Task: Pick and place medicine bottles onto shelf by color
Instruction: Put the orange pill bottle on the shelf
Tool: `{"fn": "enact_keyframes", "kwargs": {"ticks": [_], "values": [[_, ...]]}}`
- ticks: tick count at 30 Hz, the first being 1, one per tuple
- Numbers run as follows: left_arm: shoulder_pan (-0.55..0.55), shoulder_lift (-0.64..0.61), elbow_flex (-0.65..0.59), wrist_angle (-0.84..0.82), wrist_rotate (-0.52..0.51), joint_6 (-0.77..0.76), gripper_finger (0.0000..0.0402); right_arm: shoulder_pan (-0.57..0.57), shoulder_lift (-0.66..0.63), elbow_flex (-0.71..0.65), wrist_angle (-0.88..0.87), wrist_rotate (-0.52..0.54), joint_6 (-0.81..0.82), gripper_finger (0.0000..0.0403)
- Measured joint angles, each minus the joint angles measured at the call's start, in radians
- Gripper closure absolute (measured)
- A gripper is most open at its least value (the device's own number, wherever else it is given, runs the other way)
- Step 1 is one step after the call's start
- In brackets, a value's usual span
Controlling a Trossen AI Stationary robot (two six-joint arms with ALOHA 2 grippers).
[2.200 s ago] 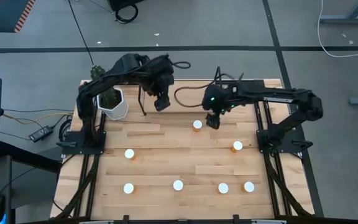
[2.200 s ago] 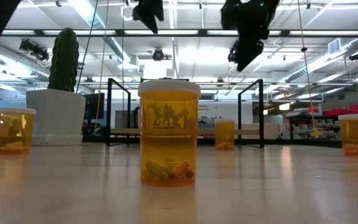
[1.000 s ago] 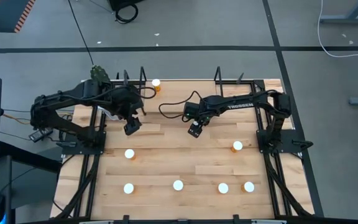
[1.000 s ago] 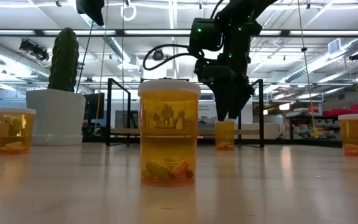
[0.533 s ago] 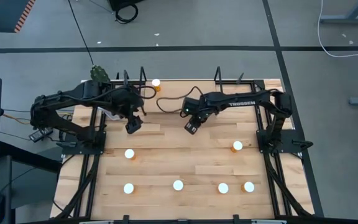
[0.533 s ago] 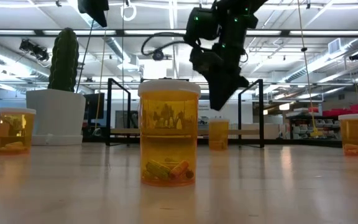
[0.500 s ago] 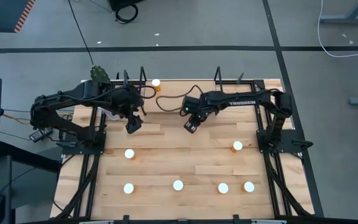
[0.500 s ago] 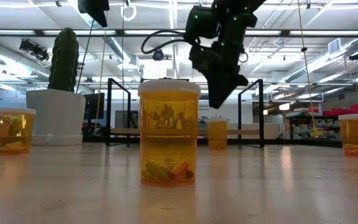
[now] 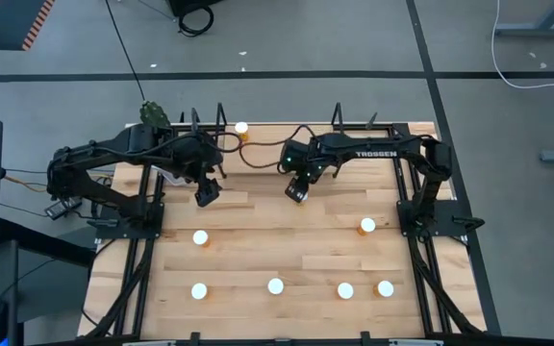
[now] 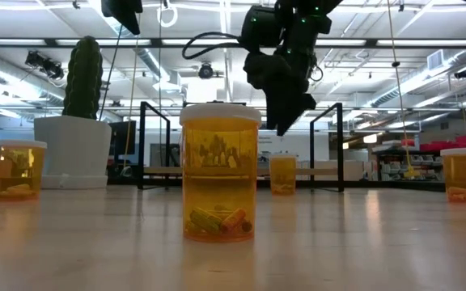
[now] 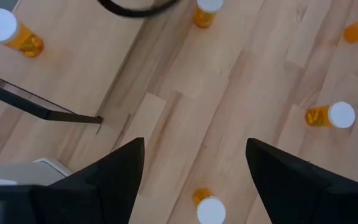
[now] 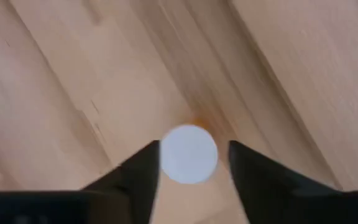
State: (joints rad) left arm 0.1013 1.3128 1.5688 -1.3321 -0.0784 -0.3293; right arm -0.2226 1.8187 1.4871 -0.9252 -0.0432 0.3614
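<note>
Several amber pill bottles with white caps stand on the wooden table. One bottle stands on the shelf at the far edge. My right gripper hangs open above a bottle that stands on its base in front of the shelf. In the right wrist view the bottle's white cap shows between my two fingers. In the low view the fingertips are clear above the cap. My left gripper is open and empty above the table; the left wrist view shows it too.
A white cactus pot stands at the far left beside the shelf's black wire upright. Loose bottles stand at mid left, mid right and along the near side. One near bottle fills the low view's middle.
My right gripper has moved a little toward the table's far left and has risen off the bottle below it. That bottle has slid slightly toward the table's left and stays upright.
</note>
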Motion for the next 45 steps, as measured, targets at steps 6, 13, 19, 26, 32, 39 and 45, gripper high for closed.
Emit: {"fn": "enact_keyframes", "kwargs": {"ticks": [6,13,19,26,32,39,45], "values": [[-0.004,0.0,0.0,0.0,0.0,-0.023,0.0114,0.021,0.0,-0.04,0.004,0.021,-0.092,0.0087],[-0.004,0.0,0.0,0.0,-0.017,-0.083,0.0114,0.071,0.0,-0.111,0.025,0.002,-0.274,0.0049],[-0.005,0.0,0.0,0.001,-0.055,-0.228,0.0114,0.063,0.0,-0.12,0.071,0.043,-0.278,0.0048],[-0.035,0.0,0.0,0.002,-0.078,-0.316,0.0114,0.042,0.0,-0.122,0.093,0.046,-0.278,0.0048],[-0.056,0.0,0.0,0.002,-0.103,-0.342,0.0114,0.057,0.0,-0.185,0.165,0.059,-0.259,0.0048],[-0.056,0.0,0.001,0.002,-0.103,-0.342,0.0114,0.054,0.001,-0.202,0.191,0.079,-0.24,0.0048],[-0.065,0.0,0.001,0.002,-0.102,-0.347,0.0114,0.064,0.001,-0.202,0.247,0.095,-0.214,0.0055]]}}
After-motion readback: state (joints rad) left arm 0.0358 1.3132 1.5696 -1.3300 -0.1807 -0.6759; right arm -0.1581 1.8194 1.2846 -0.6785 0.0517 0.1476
